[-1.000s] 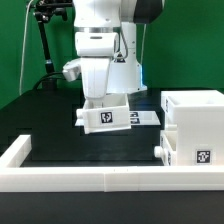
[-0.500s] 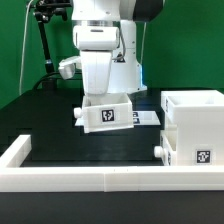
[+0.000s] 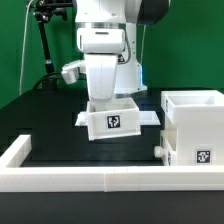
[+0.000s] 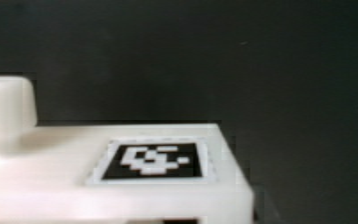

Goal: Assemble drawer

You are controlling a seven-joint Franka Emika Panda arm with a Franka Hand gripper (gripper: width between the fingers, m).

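Note:
My gripper (image 3: pixel 107 102) is shut on a small white drawer tray (image 3: pixel 112 121) and holds it just above the black table, its square tag facing the camera. In the wrist view the tray's tagged face (image 4: pixel 155 160) fills the lower part and its round knob (image 4: pixel 2 105) stands beside it; my fingers do not show there. The large white boxy case (image 3: pixel 195 125) stands at the exterior view's right, open on top, with a tag low on its front. A knob (image 3: pixel 159 150) sticks out of its lower side towards the held tray.
The marker board (image 3: pixel 148 118) lies flat on the table behind the held tray. A low white rim (image 3: pixel 80 172) edges the table's front and the exterior view's left side. A black stand (image 3: pixel 42 50) rises at the back left.
My gripper has carried the small tray towards the exterior camera, and the tray now hangs more level with its tag squarer to the camera.

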